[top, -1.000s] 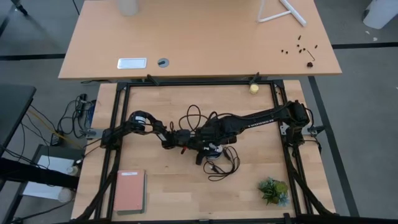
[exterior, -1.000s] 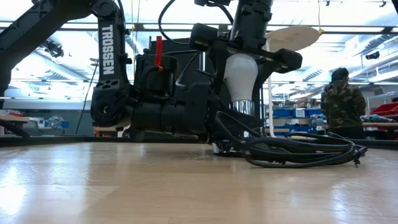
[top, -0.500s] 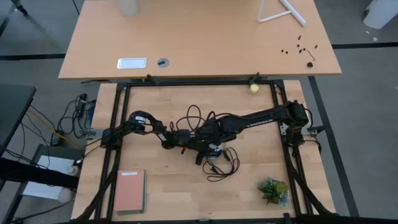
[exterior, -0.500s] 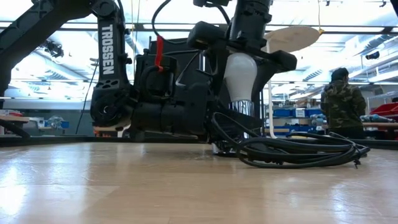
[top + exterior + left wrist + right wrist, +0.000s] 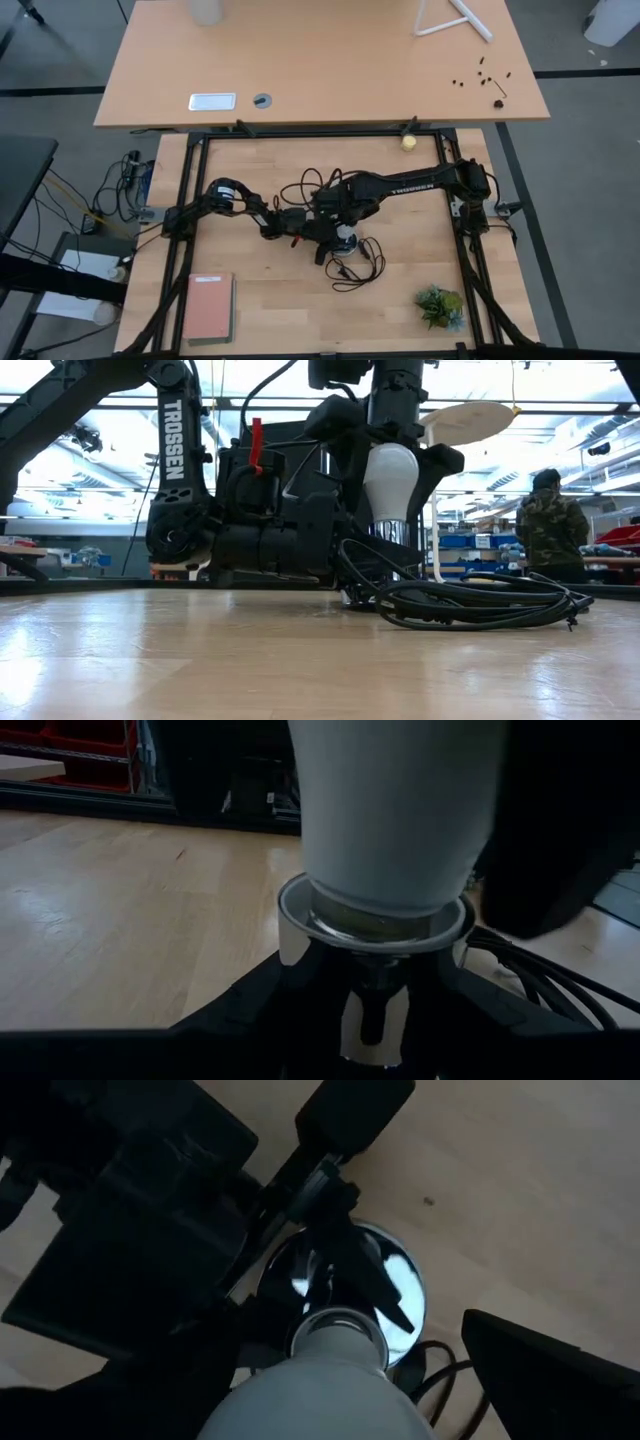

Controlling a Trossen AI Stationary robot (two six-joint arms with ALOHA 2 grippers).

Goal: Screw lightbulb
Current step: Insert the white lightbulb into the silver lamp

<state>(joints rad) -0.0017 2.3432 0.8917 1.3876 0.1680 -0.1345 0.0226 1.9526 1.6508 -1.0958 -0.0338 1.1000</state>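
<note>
The white lightbulb [image 5: 391, 478] stands upright with its narrow base in the round silver socket [image 5: 372, 923]. My left gripper [image 5: 368, 1020] lies level along the table from the left and is shut on the socket under its rim. My right gripper [image 5: 392, 450] hangs above the bulb and points down. It is open, with one finger [image 5: 345, 432] on each side of the bulb's round top and a gap showing on both sides. In the right wrist view the bulb [image 5: 322, 1392] and the socket's disc [image 5: 352, 1295] lie straight below. My left gripper pinches the socket's narrow lower part [image 5: 366, 988], just beneath the silver rim, between its two fingers. The fingers come in level from the table's left side. The socket stands upright with the bulb in it; its foot is low by the tabletop.
The socket's black cord [image 5: 480, 605] lies in loose loops on the table to the right of and nearer than the socket. A pink book [image 5: 208, 307], a small plant [image 5: 440, 305] and a yellowish ball [image 5: 408, 142] lie farther off. A person [image 5: 550, 525] stands in the room behind.
My right gripper has opened and let go of the bulb's top. It has rolled about its downward axis and risen a little. The bulb has stayed upright in the socket, and my left gripper has kept still.
</note>
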